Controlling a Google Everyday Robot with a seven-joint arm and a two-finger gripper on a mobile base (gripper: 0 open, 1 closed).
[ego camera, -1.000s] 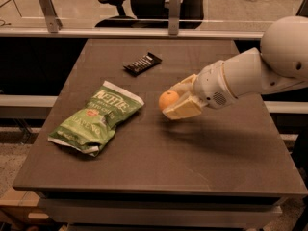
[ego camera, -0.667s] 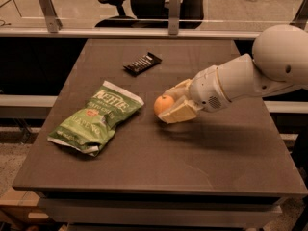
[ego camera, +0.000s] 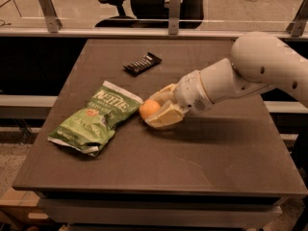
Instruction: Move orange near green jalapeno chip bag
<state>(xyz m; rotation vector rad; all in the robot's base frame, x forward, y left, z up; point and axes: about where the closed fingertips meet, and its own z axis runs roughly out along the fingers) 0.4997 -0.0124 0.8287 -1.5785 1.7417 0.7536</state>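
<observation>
From my station I see the hand (ego camera: 153,109) low over the dark surface (ego camera: 192,167), a little left of its middle; its two pale fingers (ego camera: 166,117) are clamped on the orange (ego camera: 149,108), one above the fruit and one below; I cannot tell whether the orange rests on the surface or sits just clear of it. The orange is just beside the upper right corner of the green jalapeno chip bag (ego camera: 94,119); whether the two touch, I cannot make out. The bag lies flat and crinkled at the left side of the surface, lettering up. The arm (ego camera: 226,81) reaches in from the right; a small black snack bar (ego camera: 142,63) lies farther back, well apart from the hand.
</observation>
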